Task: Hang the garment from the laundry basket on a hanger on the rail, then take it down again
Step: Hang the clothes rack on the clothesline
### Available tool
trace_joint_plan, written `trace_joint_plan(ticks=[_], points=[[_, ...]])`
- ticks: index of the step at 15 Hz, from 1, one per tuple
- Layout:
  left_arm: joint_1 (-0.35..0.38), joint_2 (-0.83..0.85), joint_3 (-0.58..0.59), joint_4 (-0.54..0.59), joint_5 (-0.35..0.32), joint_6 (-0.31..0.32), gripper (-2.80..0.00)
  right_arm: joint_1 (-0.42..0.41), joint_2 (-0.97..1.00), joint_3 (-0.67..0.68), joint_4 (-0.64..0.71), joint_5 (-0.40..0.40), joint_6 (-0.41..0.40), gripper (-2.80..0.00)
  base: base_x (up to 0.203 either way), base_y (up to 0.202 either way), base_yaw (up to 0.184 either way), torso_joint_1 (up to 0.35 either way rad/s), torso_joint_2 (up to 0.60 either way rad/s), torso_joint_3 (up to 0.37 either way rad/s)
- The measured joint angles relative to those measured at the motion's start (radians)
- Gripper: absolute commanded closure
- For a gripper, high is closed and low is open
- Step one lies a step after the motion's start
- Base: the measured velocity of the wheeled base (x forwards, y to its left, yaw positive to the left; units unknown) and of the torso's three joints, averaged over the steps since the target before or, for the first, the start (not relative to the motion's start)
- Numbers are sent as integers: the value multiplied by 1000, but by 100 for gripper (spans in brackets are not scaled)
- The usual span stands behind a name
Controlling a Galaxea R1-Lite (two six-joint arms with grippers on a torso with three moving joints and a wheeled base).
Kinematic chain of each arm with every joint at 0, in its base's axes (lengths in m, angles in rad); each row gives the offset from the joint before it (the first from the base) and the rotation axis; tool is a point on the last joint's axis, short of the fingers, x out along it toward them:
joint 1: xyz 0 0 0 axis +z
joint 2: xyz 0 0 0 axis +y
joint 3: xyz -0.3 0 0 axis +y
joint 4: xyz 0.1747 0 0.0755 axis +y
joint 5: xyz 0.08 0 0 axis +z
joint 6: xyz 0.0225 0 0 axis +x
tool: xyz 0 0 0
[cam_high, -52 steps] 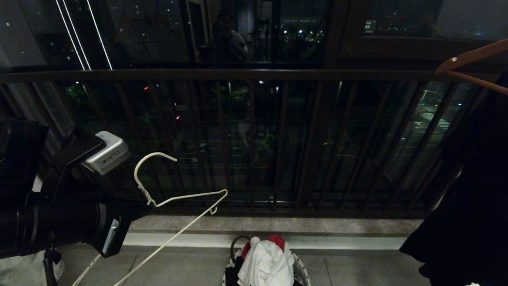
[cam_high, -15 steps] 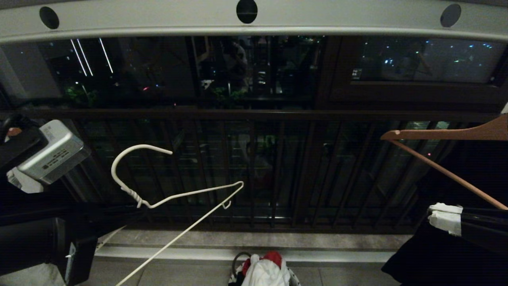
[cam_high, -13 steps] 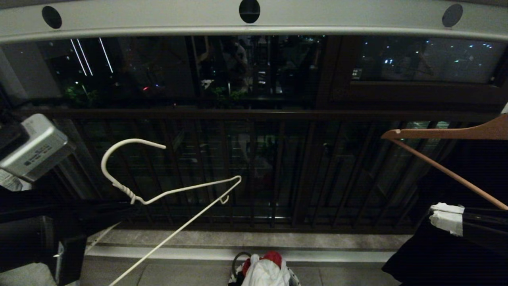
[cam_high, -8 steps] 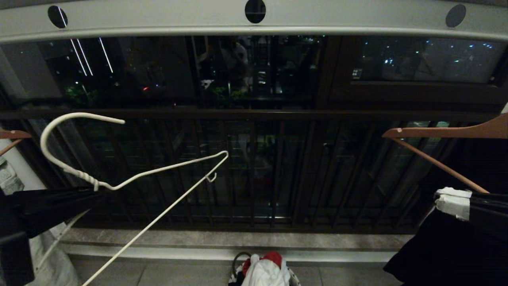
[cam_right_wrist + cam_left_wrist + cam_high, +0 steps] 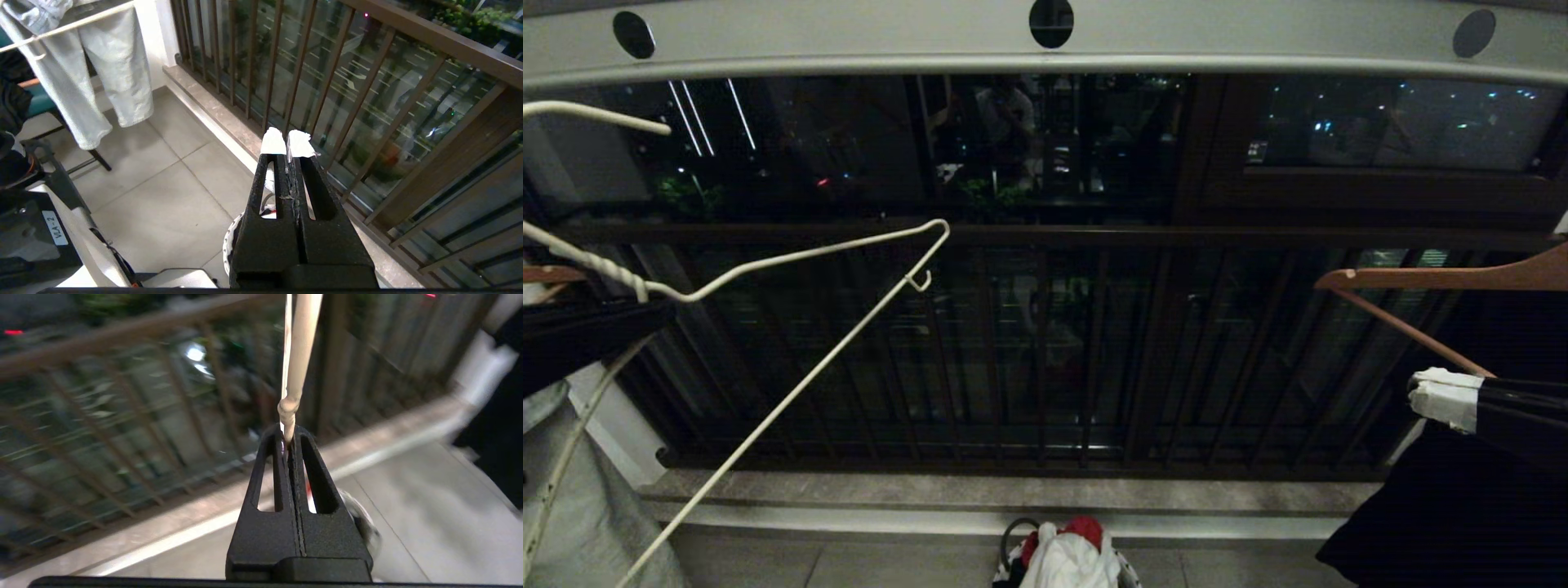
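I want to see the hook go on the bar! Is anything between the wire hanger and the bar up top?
Nothing visible is. The left hand is shut on the hanger, whose hook sits just under the rail. Only dark window shows between them. The wooden hanger hangs far off to the right.

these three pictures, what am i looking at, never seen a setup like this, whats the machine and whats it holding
It is a two-armed robot on a balcony at night, seen by three cameras. The wide picture comes from its head; the other two sit on its wrists, looking along each pincer.

The left pincer is shut on a thin white wire hanger, raised at the left, below the pale rail with round holes overhead. The right pincer, with white-taped tips, is shut and holds nothing.

On the floor stands a small laundry basket with a white garment and a red cloth. A brown wooden hanger carries a black garment at the right.
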Motion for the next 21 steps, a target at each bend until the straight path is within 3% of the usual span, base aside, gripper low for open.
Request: trace_joint_plan(ticks=[2, 8, 14, 21], points=[[14, 44, -41, -7, 33, 7, 0, 0, 1, -8, -1, 0, 0, 0, 0, 0, 0, 0, 0, 0], [75, 131, -117, -6, 38, 24, 0, 0, 16, -14, 0, 0, 0, 0, 0, 0, 0, 0, 0, 0], [83, 78, -121, 78, 38, 24, 0, 0, 40, -18, 0, 1, 4, 0, 0, 0, 0, 0, 0, 0], [101, 30, -137, 82, 43, 25, 0, -2, 45, -18, 0, 2, 5, 0, 0, 0, 0, 0, 0, 0]])
